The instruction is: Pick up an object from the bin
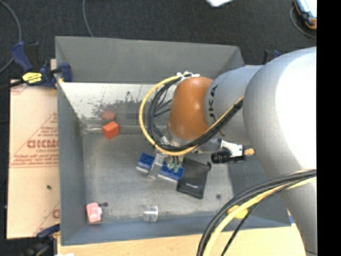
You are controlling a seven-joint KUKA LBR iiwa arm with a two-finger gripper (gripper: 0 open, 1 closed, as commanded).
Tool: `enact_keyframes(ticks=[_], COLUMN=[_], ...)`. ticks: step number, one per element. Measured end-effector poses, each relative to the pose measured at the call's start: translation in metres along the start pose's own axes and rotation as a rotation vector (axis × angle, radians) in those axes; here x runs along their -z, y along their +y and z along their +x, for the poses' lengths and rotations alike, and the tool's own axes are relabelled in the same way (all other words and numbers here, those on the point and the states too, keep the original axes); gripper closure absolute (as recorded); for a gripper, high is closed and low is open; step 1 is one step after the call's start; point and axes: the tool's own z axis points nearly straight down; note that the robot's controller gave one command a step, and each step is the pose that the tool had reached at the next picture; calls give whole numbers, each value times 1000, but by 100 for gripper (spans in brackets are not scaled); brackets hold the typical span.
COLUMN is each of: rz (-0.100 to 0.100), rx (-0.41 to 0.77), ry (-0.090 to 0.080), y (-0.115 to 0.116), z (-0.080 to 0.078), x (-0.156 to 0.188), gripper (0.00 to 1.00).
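Gripper [158,167] is low over the middle of the bin [72,159] floor, at a small blue block [144,163], with a black box [193,179] just right; whether the jaws are open or closed cannot be told.

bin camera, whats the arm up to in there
The arm reaches in from the right with its gripper low over the middle of the bin, at a small blue thing beside a black block. Whether it grips anything cannot be told. An orange cube, a pink thing and a clear cup lie apart.
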Motion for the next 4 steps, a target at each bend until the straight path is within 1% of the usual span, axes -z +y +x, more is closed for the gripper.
enact_keyframes(ticks=[2, 3, 4], rz=[1, 3, 2], rx=[-1, -1, 0], ry=[2, 6, 3], y=[-1, -1, -1], z=[1, 2, 1], x=[3, 18, 37], gripper=[100, 100, 100])
